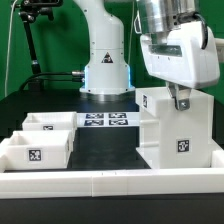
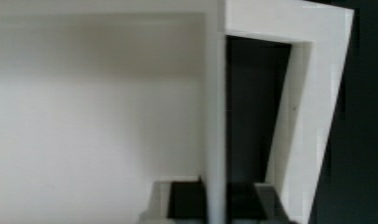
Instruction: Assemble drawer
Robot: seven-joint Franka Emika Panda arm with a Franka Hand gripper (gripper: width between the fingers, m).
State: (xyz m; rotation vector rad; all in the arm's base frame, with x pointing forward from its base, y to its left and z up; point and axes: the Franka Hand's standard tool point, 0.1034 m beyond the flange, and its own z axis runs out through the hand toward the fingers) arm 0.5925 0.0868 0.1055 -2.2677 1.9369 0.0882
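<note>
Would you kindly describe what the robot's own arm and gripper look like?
The arm is glossy white with rounded links and a blue-lit band near its base. Its gripper has a blocky, pale grey-white body and short dark tips.

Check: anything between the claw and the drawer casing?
Nothing visible. The claw is at the casing top, a wall edge between its jaws in the wrist view. Front tray and back tray lie at the exterior view's left.
</note>
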